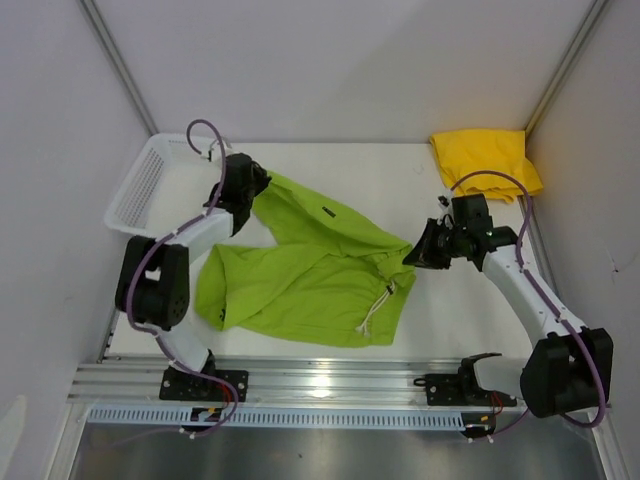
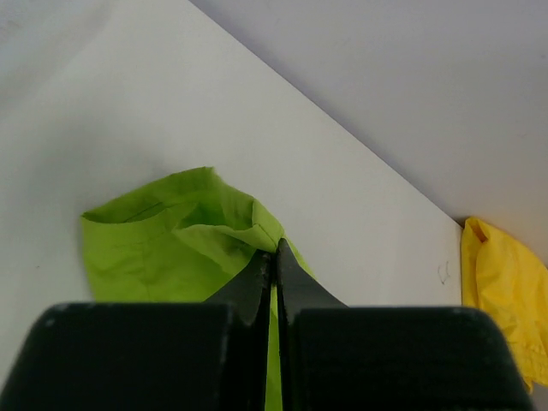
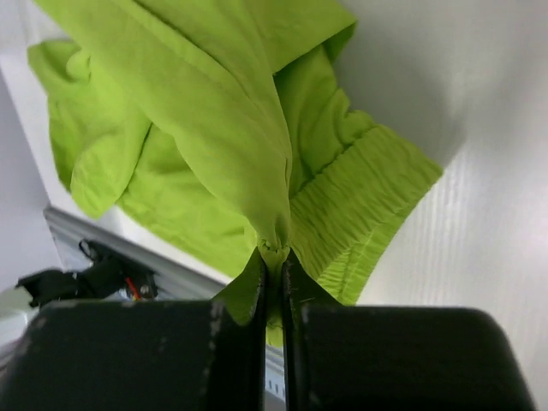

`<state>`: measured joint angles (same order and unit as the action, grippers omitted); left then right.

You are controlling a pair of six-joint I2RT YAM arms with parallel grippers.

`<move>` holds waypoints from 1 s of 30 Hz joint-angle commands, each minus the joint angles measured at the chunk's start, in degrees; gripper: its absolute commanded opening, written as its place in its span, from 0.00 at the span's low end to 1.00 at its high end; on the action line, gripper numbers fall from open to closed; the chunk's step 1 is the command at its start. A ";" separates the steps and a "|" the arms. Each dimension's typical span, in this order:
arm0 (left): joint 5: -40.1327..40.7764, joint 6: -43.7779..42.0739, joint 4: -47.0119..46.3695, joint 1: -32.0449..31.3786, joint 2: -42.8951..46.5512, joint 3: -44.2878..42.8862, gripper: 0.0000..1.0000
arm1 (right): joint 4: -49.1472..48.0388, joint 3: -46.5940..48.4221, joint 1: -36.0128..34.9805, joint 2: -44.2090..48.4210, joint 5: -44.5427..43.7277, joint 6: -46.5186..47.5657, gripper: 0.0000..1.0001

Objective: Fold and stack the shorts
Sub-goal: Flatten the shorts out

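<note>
Closest to the overhead camera is the metal rail carrying both arm bases. Past it, the lime green shorts sprawl on the table, strung between the two hands. The left hand has a leg hem and the right hand has an edge up by the waistband. The yellow shorts sit bunched in the corner just behind the right hand, not touching the green pair. A white basket is right beside the left hand, on its outer side.

In the left wrist view, the fingers are pressed together with a sliver of green pinched between them. The rest of that leg flops out ahead of the fingertips, and the yellow pair is well off to that hand's right.

In the right wrist view it's the same deal: fingers clamped tight on a gathered pinch of green, with the cloth draping away in front and the ribbed waistband just to that hand's right.

Handling guess: this stuff looks thin, light and totally floppy, so it'll sag and crease wherever it isn't held, and a small pinch could slip out. Corners and hems look like the spots to grab, with both hands kept taut so the fold lands flat. The elastic waistband is bulkier and probably gives the firmer hold. The drawstring could snag.
</note>
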<state>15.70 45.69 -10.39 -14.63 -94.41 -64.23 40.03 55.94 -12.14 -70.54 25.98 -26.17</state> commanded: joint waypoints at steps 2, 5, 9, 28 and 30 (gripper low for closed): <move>-0.41 3.53 -20.09 -0.75 -6.47 -1.51 0.00 | -9.34 -0.31 2.91 -1.34 -6.80 -2.04 0.00; -0.85 3.97 -23.97 -0.84 -12.10 -5.89 0.00 | -11.37 1.27 3.70 -5.55 -10.93 -1.87 0.00; -2.43 4.66 -28.70 -0.84 -19.99 -10.91 0.00 | -10.85 7.58 4.49 -11.09 -19.62 -0.90 0.00; -10.78 -4.46 -21.10 -0.84 -26.90 -36.86 0.99 | -13.32 13.23 6.43 -16.83 -35.73 -4.50 0.99; -11.22 -7.35 -9.02 -0.66 -21.03 -37.46 0.99 | -12.44 12.00 4.68 -13.40 -33.64 -2.57 0.99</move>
<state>5.72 45.01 -28.86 -15.99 -128.11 -100.90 28.38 68.71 -5.19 -90.41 -8.58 -31.09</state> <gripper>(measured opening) 0.993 0.993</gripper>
